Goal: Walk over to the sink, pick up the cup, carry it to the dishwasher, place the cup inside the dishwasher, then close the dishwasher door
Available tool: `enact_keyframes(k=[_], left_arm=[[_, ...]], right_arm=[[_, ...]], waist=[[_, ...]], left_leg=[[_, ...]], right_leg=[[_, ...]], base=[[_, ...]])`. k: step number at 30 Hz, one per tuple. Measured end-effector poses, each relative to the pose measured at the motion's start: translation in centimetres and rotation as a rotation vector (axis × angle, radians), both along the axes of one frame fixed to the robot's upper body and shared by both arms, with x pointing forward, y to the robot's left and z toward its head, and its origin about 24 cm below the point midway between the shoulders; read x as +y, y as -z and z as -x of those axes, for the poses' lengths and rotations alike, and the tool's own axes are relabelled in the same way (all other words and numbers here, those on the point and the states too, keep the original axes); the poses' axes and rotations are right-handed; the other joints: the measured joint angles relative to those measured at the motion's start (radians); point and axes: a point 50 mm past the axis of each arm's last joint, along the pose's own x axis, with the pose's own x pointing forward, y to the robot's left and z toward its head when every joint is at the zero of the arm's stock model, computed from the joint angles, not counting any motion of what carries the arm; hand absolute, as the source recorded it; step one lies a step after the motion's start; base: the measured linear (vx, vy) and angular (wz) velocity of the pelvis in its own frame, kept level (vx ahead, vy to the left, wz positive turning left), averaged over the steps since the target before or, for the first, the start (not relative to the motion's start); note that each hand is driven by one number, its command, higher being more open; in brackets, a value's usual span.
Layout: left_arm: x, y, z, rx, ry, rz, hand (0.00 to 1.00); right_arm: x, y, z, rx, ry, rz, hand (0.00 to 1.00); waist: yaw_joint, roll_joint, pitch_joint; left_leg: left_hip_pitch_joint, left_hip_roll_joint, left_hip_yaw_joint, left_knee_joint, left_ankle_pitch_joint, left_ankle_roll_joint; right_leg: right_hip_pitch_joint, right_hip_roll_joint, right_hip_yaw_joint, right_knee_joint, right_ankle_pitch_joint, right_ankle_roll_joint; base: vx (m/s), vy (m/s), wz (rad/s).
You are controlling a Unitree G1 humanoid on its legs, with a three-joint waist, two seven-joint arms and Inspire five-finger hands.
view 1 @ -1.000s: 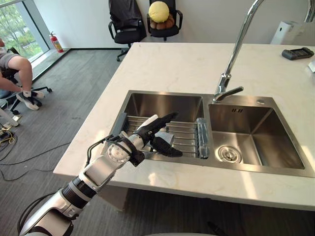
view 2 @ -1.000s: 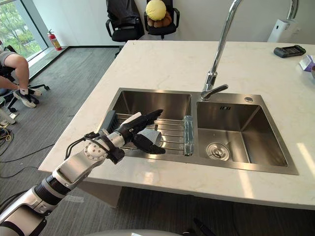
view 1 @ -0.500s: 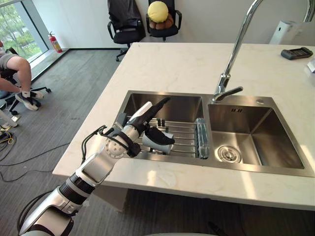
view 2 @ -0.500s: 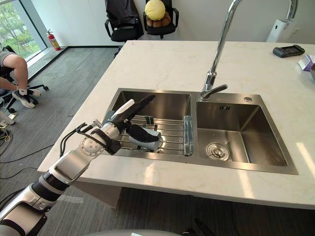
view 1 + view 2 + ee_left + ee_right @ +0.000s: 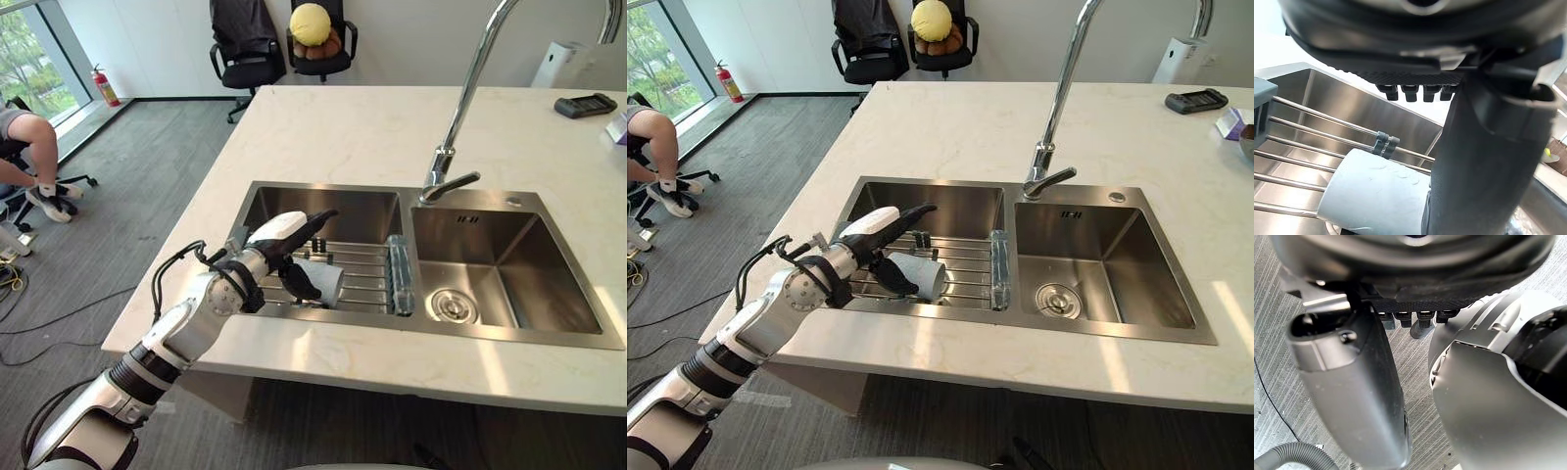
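In the left basin of the sink (image 5: 367, 208), the cup (image 5: 321, 281) is seen lying on its side on the wire rack (image 5: 364, 277), with the left hand (image 5: 266, 253) spread over it, nothing yet gripped; the right hand (image 5: 1352, 387) is hung relaxed above the floor (image 5: 1410, 372). The pick-up is judged to be in hand, and the fingers must next be curled round the cup. Room is left open straight upward, but the basin walls and near rim must be cleared
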Motion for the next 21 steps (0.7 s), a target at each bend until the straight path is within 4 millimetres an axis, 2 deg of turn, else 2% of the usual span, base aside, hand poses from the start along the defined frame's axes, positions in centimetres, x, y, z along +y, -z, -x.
enact_keyframes(k=[4,7,12,16,21], left_arm=[[0.1,0.0,-0.2,-0.125,-0.007,-0.029,1.00],[0.0,0.1,-0.1,-0.153,0.026,-0.048,1.00],[-0.4,1.5,0.1,-0.118,0.070,-0.081,1.00],[0.4,3.2,-0.1,-0.066,0.050,-0.136,1.00],[0.4,3.3,-0.1,-0.064,0.065,-0.162,1.00]], right_arm=[[0.0,0.0,0.2,0.014,-0.017,0.003,1.00],[0.0,0.0,0.2,0.016,-0.023,0.004,1.00],[-0.1,0.0,0.2,0.015,-0.032,0.010,1.00],[-0.2,0.0,0.2,0.017,-0.045,0.012,1.00],[-0.2,-0.1,0.2,0.018,-0.065,0.014,1.00]], waist=[[0.003,-0.001,-0.010],[0.004,-0.001,-0.013],[0.003,-0.001,-0.013],[-0.006,-0.001,-0.012],[-0.017,-0.002,-0.011]], left_leg=[[0.000,0.000,0.000,0.000,0.000,0.000],[0.002,0.001,0.002,0.000,0.000,0.000],[0.006,0.002,0.011,-0.003,0.000,0.000],[0.012,0.003,0.021,-0.006,0.000,0.000],[0.023,0.002,0.022,-0.014,0.000,-0.001]], right_leg=[[0.000,0.000,0.000,0.000,0.000,0.000],[0.000,0.000,0.002,0.000,0.000,0.000],[-0.001,0.002,0.007,-0.002,0.003,-0.003],[0.012,0.007,0.011,-0.034,0.022,-0.006],[0.019,0.008,0.010,-0.042,0.025,-0.006]], base=[[0.00,0.000,0.00],[0.00,0.000,0.00],[-0.02,-0.008,-0.05],[-0.02,-0.013,-0.06],[-0.03,-0.012,-0.01]])
